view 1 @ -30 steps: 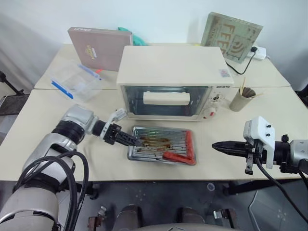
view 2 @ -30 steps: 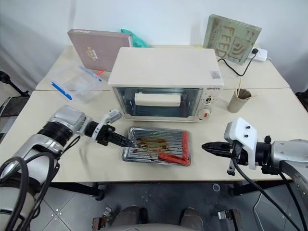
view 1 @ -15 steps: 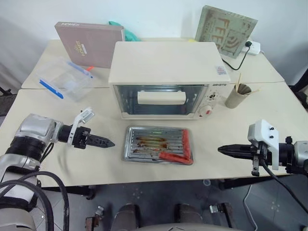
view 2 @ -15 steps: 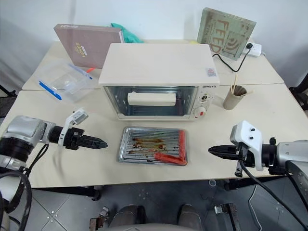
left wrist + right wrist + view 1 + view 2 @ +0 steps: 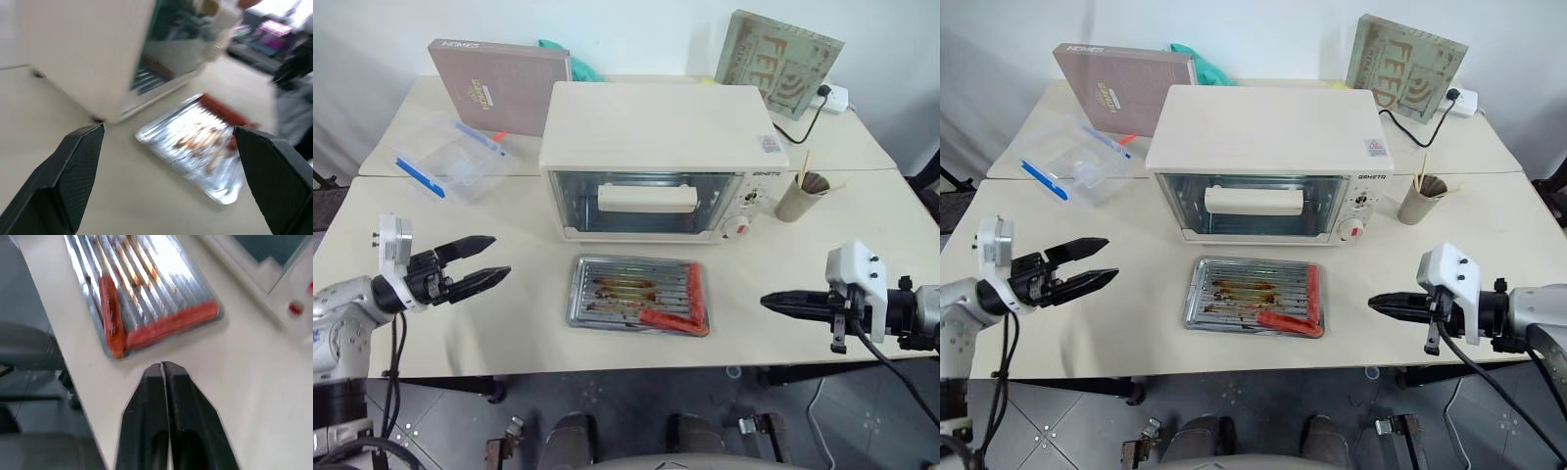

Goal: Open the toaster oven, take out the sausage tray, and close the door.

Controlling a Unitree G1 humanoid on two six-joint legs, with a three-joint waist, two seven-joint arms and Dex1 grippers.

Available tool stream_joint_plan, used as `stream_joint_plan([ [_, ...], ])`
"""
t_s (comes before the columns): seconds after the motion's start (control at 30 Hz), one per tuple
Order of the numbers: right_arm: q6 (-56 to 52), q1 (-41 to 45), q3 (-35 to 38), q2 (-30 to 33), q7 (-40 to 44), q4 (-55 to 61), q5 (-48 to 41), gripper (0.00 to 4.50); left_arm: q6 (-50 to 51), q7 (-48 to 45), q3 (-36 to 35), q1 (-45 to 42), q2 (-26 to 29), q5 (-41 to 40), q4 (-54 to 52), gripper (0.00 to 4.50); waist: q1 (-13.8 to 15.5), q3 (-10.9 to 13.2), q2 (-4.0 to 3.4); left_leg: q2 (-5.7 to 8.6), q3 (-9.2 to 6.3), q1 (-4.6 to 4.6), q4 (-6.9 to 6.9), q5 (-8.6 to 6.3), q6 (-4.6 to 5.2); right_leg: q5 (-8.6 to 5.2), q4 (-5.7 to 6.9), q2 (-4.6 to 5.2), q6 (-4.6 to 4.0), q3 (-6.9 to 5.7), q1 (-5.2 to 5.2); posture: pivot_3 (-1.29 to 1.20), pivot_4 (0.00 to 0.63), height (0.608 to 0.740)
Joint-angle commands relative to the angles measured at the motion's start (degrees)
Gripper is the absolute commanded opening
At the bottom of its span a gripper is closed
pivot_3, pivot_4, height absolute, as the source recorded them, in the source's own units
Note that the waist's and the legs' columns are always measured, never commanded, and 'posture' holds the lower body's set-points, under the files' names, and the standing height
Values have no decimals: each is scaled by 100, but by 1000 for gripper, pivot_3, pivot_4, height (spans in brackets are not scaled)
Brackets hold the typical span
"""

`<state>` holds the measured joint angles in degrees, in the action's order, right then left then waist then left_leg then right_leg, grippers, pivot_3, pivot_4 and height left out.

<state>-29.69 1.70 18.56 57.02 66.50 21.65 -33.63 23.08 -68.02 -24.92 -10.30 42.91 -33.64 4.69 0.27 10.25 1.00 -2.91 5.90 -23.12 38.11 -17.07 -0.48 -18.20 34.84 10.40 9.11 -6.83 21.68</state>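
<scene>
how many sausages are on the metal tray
2 red sausages: one lies along the right end of the shallow silver metal tray, the other along its front edge; they meet at the front right corner. None seem hidden.

Beige tables (image 5: 440, 323), white wall (image 5: 636, 29) — grey floor (image 5: 626, 406)

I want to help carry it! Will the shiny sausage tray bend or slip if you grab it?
The shallow ridged silver metal tray probably stays stiff. Its greasy marks suggest a slippery hold, and the loose red sausages would likely roll if it tilts.
</scene>
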Motion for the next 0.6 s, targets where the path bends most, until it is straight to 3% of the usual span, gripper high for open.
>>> stream_joint_plan([
  [0.03,560,64,233,-215,349,-198,-213,1572,-652,-92,-194,305,-21,54,-244,4500,9,0,0,0,0,1,-1,0,0,0,-1,0,0,-1,0,0,150,740],
  [0.33,1462,-32,75,-277,755,-903,165,4479,-1220,-719,142,460,334,254,237,4500,1,0,-1,0,2,2,-1,-1,1,0,-1,-1,0,-1,0,0,150,740],
  [0.6,1559,-180,64,-427,333,-1077,450,4479,-1319,-679,361,18,352,323,796,4500,-9,0,-2,-1,3,2,-2,0,0,0,2,0,0,-4,1,0,150,740],
])
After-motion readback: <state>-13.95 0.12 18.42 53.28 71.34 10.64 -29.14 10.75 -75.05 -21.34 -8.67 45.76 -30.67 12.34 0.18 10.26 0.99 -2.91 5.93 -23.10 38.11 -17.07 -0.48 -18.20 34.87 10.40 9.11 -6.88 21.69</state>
